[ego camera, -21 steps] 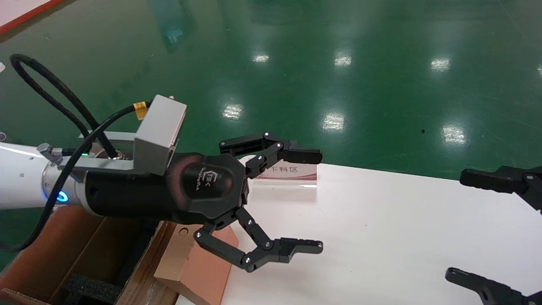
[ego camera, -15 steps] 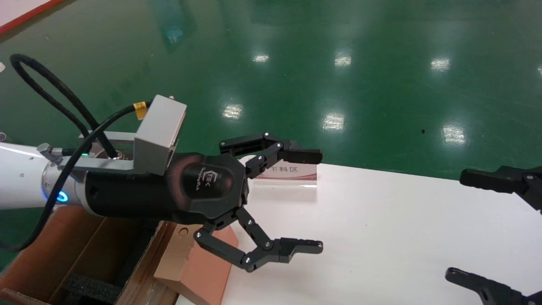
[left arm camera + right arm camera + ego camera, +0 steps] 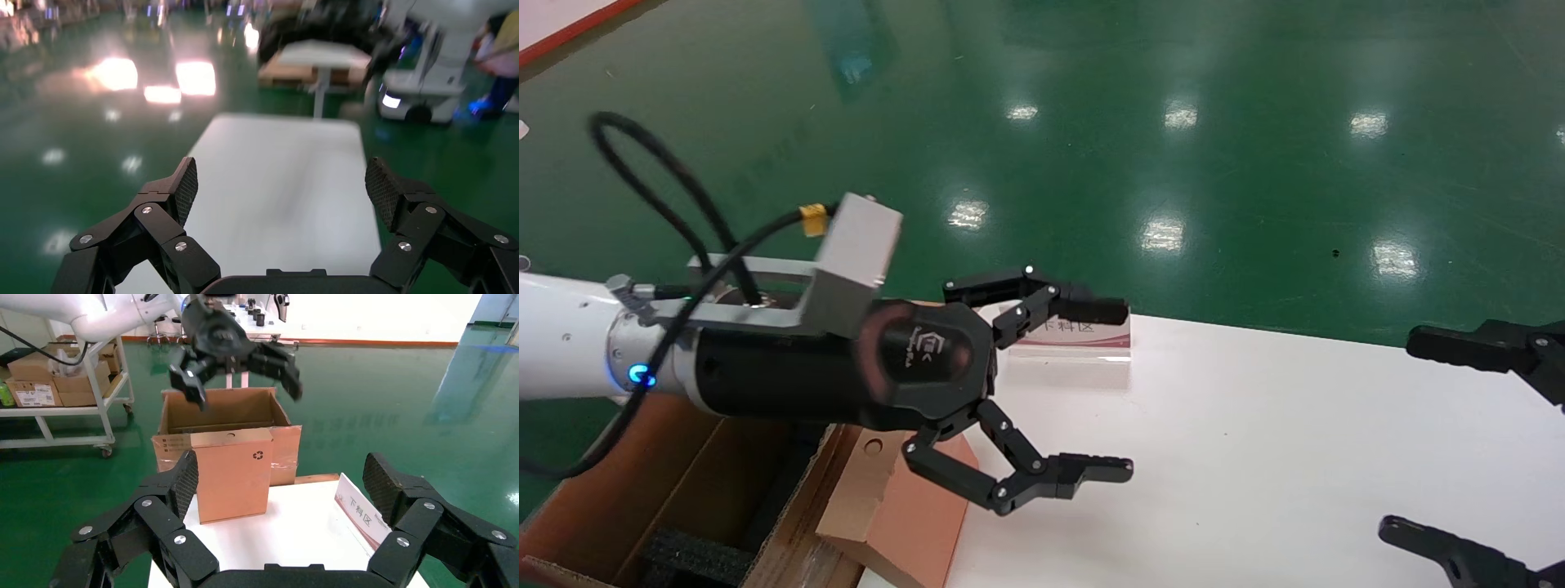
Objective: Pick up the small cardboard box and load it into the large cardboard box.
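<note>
Small cardboard box (image 3: pixel 231 473) upright against large cardboard box (image 3: pixel 214 413).

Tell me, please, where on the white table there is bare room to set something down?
The widest bare stretch of the white table lies between the sign and the right gripper, which waits open at the right edge. The left corner is crowded: the small box stands against the large box there, with the open left gripper above.

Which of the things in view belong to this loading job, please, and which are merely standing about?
Belong to the job:
small cardboard box
large cardboard box
left gripper, open above the table edge

Standing about:
white table
sign stand
right gripper, open, idle
</note>
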Tool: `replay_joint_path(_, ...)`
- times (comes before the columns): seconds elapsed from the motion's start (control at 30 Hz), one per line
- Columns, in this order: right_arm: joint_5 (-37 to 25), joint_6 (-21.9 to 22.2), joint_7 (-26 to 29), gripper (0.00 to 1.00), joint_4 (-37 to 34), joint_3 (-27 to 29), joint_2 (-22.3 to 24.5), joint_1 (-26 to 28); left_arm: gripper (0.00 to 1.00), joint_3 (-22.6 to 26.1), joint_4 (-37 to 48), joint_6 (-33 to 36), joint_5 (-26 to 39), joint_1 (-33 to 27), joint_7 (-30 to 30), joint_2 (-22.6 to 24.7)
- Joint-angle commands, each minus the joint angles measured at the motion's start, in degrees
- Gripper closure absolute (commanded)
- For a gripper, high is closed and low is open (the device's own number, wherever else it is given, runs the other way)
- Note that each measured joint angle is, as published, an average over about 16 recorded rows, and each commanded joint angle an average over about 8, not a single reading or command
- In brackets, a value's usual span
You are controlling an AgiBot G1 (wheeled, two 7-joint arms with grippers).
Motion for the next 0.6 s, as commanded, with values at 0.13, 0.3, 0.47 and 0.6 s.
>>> replay_joint_path(0.13, 0.0, 0.0, 0.0, 0.0, 0.0, 0.0, 0.0, 0.0, 0.0, 3.2, -1.8, -1.6, 8.6, -4.2, -5.5, -1.2)
replay_joint_path(0.3, 0.0, 0.0, 0.0, 0.0, 0.0, 0.0, 0.0, 0.0, 0.0, 9.2, -2.6, 0.9, 21.3, -13.4, -15.2, 0.2)
replay_joint_path(0.47, 0.0, 0.0, 0.0, 0.0, 0.0, -0.1, 0.0, 0.0, 0.0, 15.4, -2.6, 4.9, 30.9, -22.6, -25.7, 2.7)
replay_joint_path(0.6, 0.1, 0.0, 0.0, 0.0, 0.0, -0.1, 0.0, 0.0, 0.0, 20.1, -2.5, 6.3, 34.2, -27.5, -32.0, 3.7)
